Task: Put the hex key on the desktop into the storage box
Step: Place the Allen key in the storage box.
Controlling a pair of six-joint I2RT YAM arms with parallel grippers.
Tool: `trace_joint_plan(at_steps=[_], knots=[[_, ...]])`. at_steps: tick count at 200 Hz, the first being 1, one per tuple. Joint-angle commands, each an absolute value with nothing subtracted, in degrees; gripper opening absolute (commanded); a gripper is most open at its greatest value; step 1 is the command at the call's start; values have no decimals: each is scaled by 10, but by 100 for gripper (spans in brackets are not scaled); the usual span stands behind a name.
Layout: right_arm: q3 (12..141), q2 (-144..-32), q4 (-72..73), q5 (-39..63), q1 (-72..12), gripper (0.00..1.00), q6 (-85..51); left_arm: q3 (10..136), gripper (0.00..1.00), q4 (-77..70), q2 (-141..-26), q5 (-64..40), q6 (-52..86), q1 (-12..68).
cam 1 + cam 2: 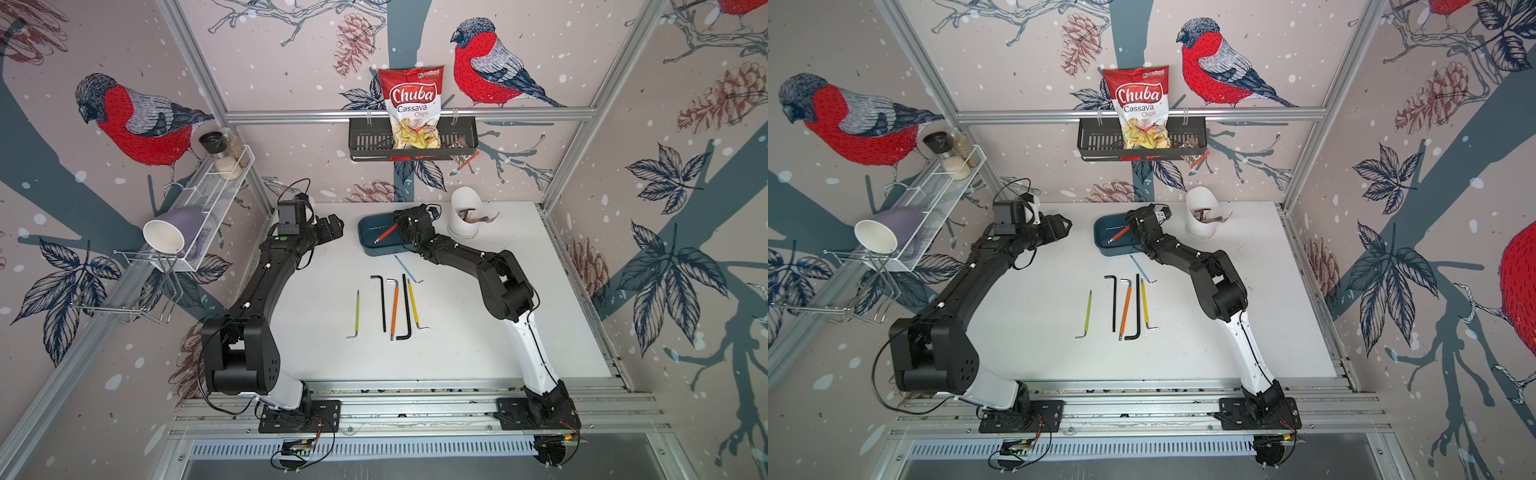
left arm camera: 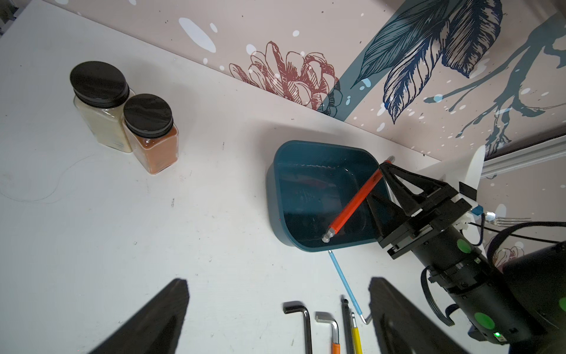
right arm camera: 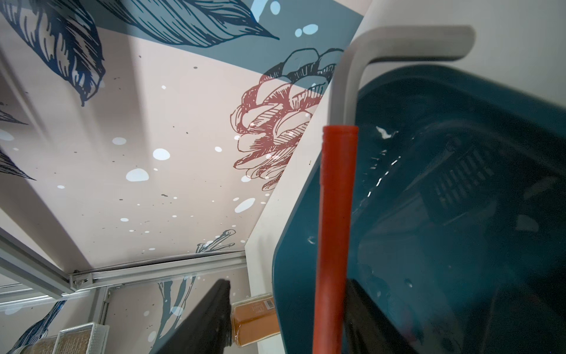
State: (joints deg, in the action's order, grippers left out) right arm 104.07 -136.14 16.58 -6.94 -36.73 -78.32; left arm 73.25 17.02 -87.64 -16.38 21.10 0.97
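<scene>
1. Near the back edge of the desktop point(image 1: 478, 332), about at its middle, stands the storage box point(image 1: 370, 241), a shallow dark teal tray.
2. The red hex key point(image 2: 355, 202) is inside this box and tilted. Its bare metal tip rests on the box floor, and its upper end rises over the rim at the right end of the box.
3. The right gripper point(image 1: 401, 228) hangs over that right end. Its jaws stand apart. In the right wrist view the key touches only one finger point(image 3: 367, 312); the other finger is well apart from it, so the key is not clamped.
4. The left gripper point(image 1: 336, 226) hovers to the left of the box, apart from it, with its jaws wide apart.
5. A blue hex key point(image 1: 405, 268) lies on the desktop just in front of the box.
6. Five more keys lie side by side at the middle of the desktop: a green hex key point(image 1: 357, 309), a thin black hex key point(image 1: 382, 303), an orange hex key point(image 1: 395, 307), a thick black hex key point(image 1: 406, 303) and a yellow hex key point(image 1: 412, 303).
7. A white cup point(image 1: 463, 216) stands near the back edge, to the right of the box.
</scene>
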Motion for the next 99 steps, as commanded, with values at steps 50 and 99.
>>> trace_joint_plan(at_steps=[50, 99], knots=[[1118, -1394, 44, -23, -353, 66, -831, 750, 96, 175, -889, -155, 197, 8], [1117, -1365, 9, -8, -356, 67, -794, 754, 96, 175, -895, -179, 202, 1]])
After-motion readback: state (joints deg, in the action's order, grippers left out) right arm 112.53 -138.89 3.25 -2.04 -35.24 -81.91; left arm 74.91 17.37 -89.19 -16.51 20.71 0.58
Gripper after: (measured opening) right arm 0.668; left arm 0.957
